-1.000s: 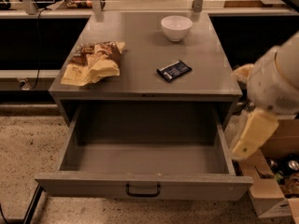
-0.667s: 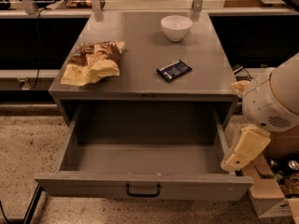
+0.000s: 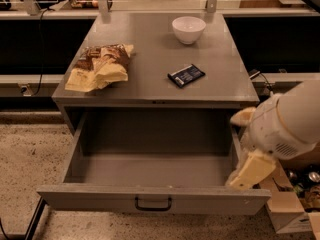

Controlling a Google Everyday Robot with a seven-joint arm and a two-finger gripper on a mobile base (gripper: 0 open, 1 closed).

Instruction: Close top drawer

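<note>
Tool (image 3: 251,167) angled down beside top drawer (image 3: 150,198)

Claw (image 3: 238,150) over the top drawer's (image 3: 150,200) right front corner.

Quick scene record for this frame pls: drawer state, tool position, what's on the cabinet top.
top drawer: open, pulled well out
handle: centre of the drawer front, nothing touching it
tool: at the drawer's right front corner, by the side wall
cabinet top: white bowl at back, snack bag left, dark packet right of centre
floor, right side: cardboard box
</note>
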